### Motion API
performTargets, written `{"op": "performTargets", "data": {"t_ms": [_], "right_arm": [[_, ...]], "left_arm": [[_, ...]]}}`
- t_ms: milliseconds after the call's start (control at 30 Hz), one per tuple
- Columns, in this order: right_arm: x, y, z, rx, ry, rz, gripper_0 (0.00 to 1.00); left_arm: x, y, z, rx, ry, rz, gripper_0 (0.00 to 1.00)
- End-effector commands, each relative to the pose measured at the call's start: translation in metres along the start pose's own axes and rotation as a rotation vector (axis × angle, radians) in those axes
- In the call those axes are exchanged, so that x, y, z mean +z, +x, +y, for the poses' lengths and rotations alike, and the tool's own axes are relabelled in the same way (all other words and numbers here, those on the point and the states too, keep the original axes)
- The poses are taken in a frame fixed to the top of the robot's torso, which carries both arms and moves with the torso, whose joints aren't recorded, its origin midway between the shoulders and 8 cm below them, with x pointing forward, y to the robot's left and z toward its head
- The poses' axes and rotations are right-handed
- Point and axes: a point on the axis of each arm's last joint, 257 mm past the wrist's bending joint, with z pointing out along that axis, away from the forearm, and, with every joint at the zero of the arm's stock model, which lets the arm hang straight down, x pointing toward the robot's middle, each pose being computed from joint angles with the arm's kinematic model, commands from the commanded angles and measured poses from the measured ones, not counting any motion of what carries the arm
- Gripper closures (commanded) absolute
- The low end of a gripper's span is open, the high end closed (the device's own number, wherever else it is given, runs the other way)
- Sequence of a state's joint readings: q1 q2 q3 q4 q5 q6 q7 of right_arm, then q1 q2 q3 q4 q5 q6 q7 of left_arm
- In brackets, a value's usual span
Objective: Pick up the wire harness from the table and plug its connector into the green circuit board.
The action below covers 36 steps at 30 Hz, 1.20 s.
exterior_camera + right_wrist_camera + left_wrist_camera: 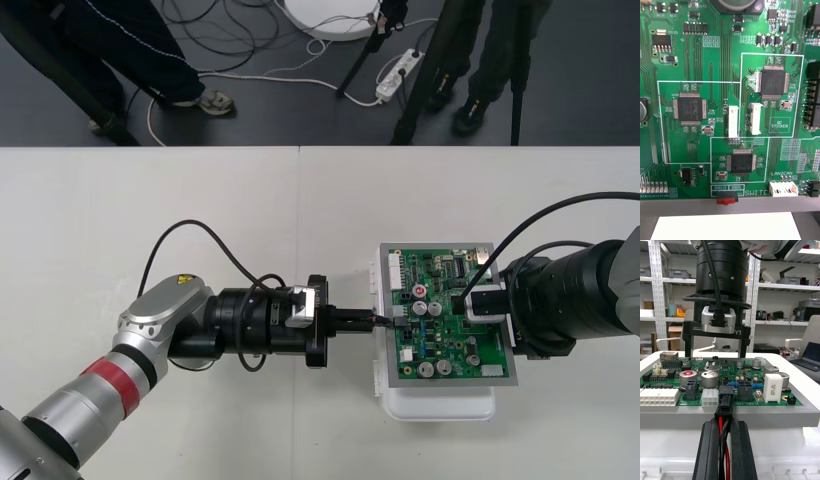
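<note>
Front view: the left pincer (372, 320) lies level above the table (200, 220), tips at the 9 o'clock edge of the green circuit board (450, 345) on its white base (440, 405). Its fingers stand narrow, clamped on the wire harness (723, 431), with red and black wires between them. The black plug (725, 405) juts from their tips against a black header (726, 390) on that edge; I cannot tell whether it is seated. The right pincer (714, 355) hangs over the board's 3 o'clock side, fingers wide apart, holding nothing.
</note>
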State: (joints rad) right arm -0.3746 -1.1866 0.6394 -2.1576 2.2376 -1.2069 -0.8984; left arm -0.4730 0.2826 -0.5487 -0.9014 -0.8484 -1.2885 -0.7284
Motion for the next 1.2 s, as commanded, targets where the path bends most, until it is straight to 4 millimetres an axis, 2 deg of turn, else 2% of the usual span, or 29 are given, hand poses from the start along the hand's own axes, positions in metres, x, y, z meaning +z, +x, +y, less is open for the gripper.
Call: {"op": "performTargets", "data": {"t_ms": [33,700,1200], "right_arm": [[-0.0057,-0.0200,-0.0079,-0.005,0.022,-0.030,0.00],[-0.0052,-0.0292,-0.0098,-0.008,0.031,-0.059,0.00],[-0.0053,-0.0281,-0.0123,-0.007,0.039,-0.055,0.00]], "left_arm": [[0.0266,-0.0132,0.0044,0.110,0.022,-0.028,1.00],[0.0263,-0.0083,0.0041,0.140,0.021,-0.011,1.00],[0.0256,-0.0061,0.0045,0.146,0.016,-0.005,1.00]]}}
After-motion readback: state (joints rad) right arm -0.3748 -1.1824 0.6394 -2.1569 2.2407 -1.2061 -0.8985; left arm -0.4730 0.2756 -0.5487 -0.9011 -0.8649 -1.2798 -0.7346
